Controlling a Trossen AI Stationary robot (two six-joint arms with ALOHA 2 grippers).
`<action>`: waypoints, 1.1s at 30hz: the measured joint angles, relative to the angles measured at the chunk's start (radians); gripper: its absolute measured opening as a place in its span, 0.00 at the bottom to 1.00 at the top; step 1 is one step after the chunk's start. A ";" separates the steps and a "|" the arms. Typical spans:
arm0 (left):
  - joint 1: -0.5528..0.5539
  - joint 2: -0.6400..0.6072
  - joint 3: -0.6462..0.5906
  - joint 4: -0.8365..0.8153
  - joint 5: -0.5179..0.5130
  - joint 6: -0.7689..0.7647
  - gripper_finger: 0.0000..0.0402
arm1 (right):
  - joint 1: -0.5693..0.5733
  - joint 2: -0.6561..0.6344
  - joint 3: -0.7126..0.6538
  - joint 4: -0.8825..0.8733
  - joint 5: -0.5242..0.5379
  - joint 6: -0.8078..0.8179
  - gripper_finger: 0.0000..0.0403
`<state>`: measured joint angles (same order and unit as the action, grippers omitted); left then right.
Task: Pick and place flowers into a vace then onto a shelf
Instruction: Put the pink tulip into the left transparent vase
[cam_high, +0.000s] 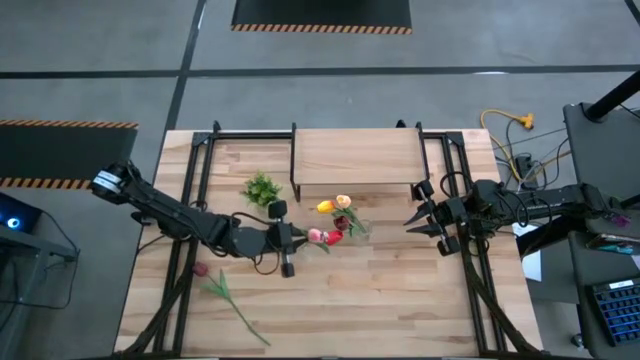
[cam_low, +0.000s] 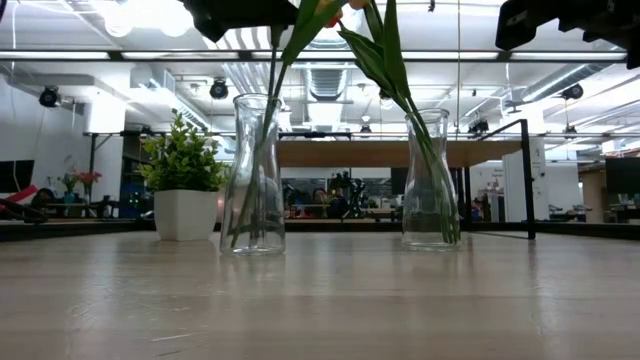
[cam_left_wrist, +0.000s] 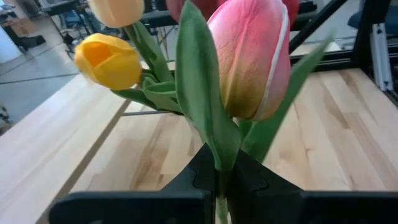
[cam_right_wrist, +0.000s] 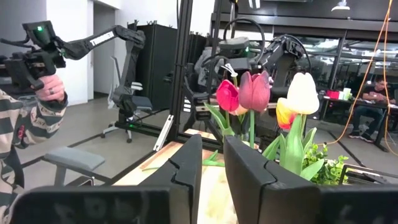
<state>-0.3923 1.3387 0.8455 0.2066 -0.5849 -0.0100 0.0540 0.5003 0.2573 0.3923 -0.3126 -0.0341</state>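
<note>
Pink tulip (cam_left_wrist: 249, 59) clamped high on its stem in the left gripper (cam_high: 296, 238), stem running upright, head up, a long leaf rising beside it. Held just beside the cluster of flowers (cam_high: 338, 218) standing near the table's middle: yellow tulip (cam_left_wrist: 107, 60) and a peach head (cam_left_wrist: 117, 10) close behind in the left wrist view, red and dark heads alongside. Stems seen from the low view dropping down into two clear glass vases (cam_low: 253, 176) standing upright on the table (cam_high: 400, 300), the second vase (cam_low: 431, 180) to the side, well apart from the first. Which vase takes the held stem: cannot tell.

One more tulip (cam_high: 222, 293) lying flat on the table near the left front, maroon head toward the left arm, long stem slanting away toward the front edge.

Shelf (cam_high: 355, 158) at the table's back, behind the flowers, its long side running across the table. Small potted green plant (cam_high: 262, 188) just left of the shelf.

Right gripper (cam_high: 413, 218) hovering right of the flowers, fingers nearly together, grasping nothing, pointed at the tulips.

Beyond the table, a person in a striped sleeve (cam_right_wrist: 18, 134) holding a control handle.
</note>
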 joint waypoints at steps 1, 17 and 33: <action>0.000 0.000 0.000 0.000 0.006 -0.002 0.00 | 0.000 0.000 0.000 0.000 0.000 0.000 0.14; 0.001 -0.008 0.000 -0.020 0.008 -0.034 0.22 | 0.000 0.000 0.000 0.000 0.000 0.000 0.15; 0.001 -0.173 0.000 -0.204 0.035 -0.078 0.71 | 0.000 0.000 0.000 0.000 0.000 0.000 0.14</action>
<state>-0.3916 1.1655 0.8455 0.0028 -0.5500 -0.0885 0.0537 0.5003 0.2573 0.3920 -0.3126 -0.0338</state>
